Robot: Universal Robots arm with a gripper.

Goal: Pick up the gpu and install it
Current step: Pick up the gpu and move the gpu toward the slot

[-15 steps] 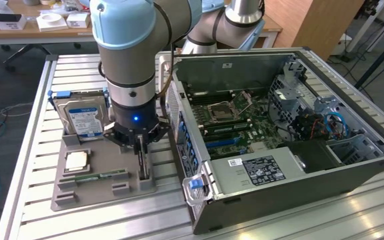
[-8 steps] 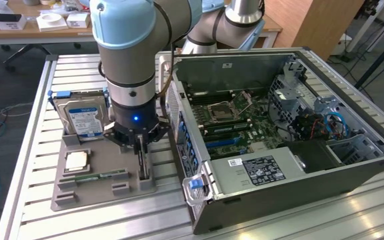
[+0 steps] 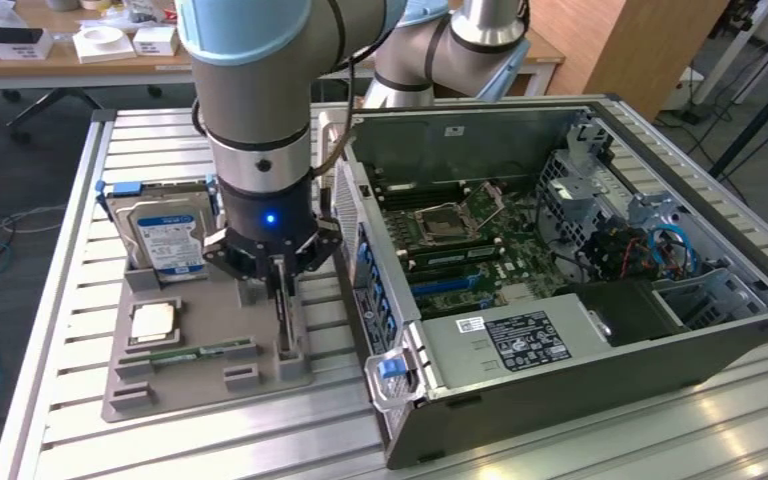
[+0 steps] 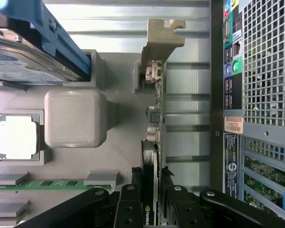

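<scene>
On the slatted table point(image 3: 64, 330), your gripper point(image 3: 277, 285) pinches the gpu point(image 4: 152, 116), standing on edge in the grey holder point(image 3: 184, 390) directly beneath it. You're at the pick-up grasp; I'd judge the slot frees it only straight up

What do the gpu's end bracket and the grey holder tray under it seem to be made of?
The end bracket of the gpu: likely sheet metal, dull silvery, with a thin notched tab. The holder tray: probably printed plastic, matte grey, fine texture on its raised block.
</scene>
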